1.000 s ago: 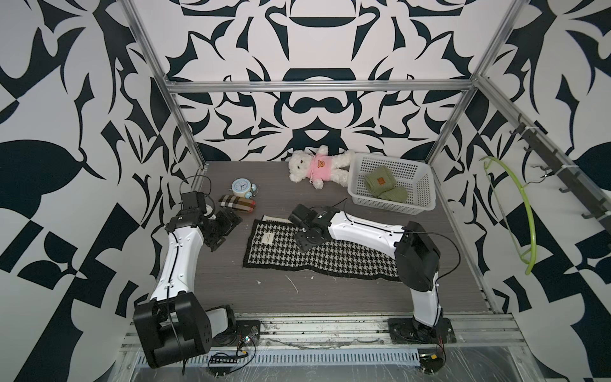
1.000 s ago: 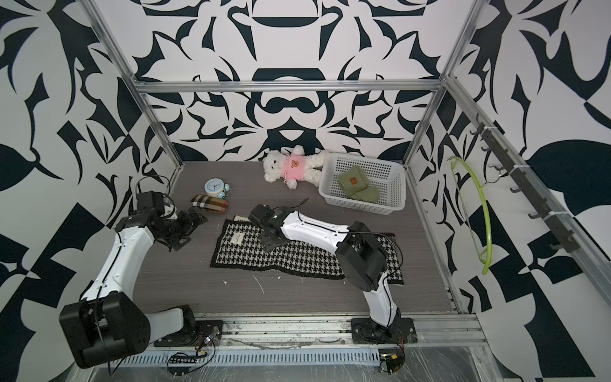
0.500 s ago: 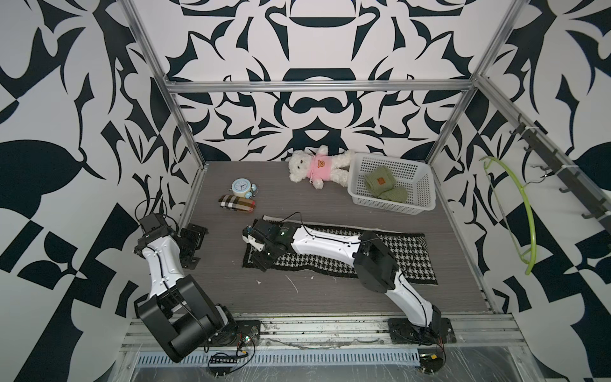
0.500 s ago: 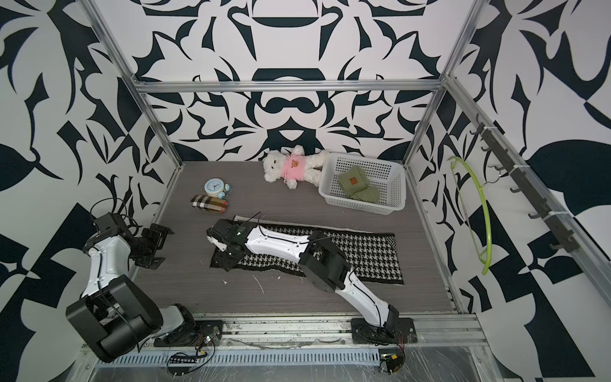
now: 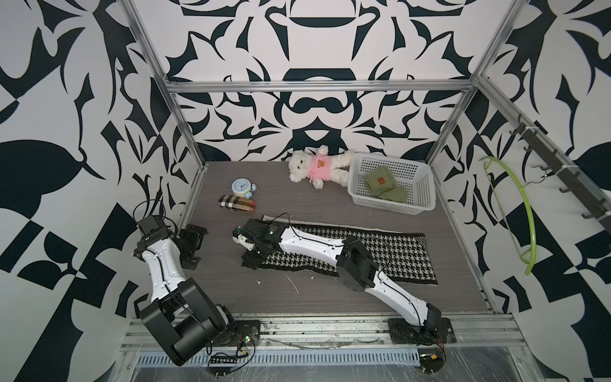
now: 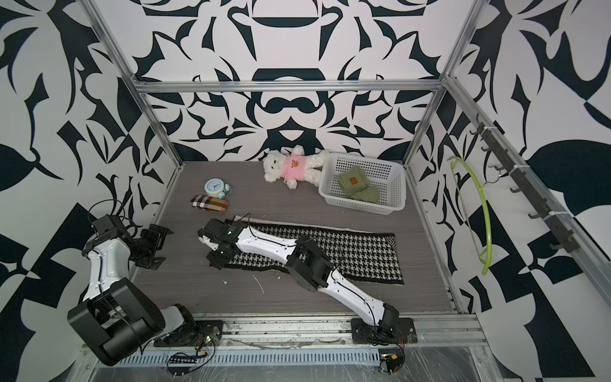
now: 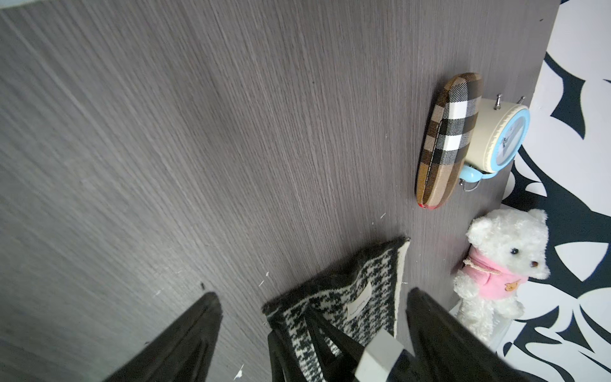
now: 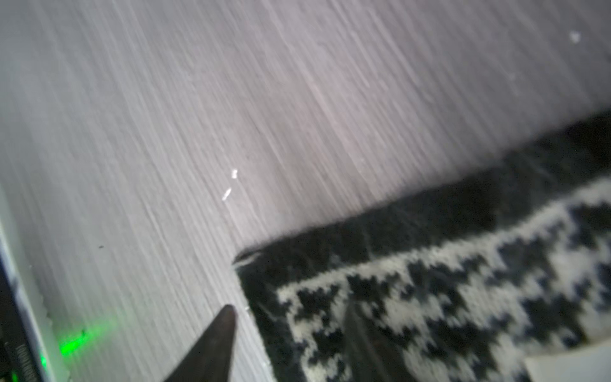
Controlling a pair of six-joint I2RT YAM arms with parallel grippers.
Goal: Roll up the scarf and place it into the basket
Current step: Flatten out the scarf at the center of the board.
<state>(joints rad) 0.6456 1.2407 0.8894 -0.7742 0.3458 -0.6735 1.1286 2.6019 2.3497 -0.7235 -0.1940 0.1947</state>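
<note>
The black-and-white houndstooth scarf [image 5: 393,256] [image 6: 360,253] lies flat across the middle of the table. My right arm stretches over it. The right gripper [image 5: 250,259] [image 6: 216,259] [image 8: 289,309] is tipped down at the scarf's left end, jaws partly apart: one finger rests on bare table beside the edge, the other on the cloth. The left wrist view shows that end with its white label [image 7: 358,301]. The left gripper [image 5: 198,246] [image 6: 162,246] [image 7: 314,311] hangs wide open at the table's left edge, holding nothing. The white basket [image 5: 390,206] [image 6: 360,206] stands at the back right.
A green knitted item [image 5: 383,185] lies in the basket. A white teddy bear in pink [image 5: 317,167] [image 7: 502,264] lies beside it at the back. A plaid case [image 5: 237,204] [image 7: 446,139] and a blue alarm clock [image 5: 241,187] sit back left. A green hanger [image 5: 525,211] hangs on the right wall.
The left arm has pulled back from beside the scarf to the table's left edge. The right gripper has slid left along the scarf to its left end, and its jaws have narrowed.
</note>
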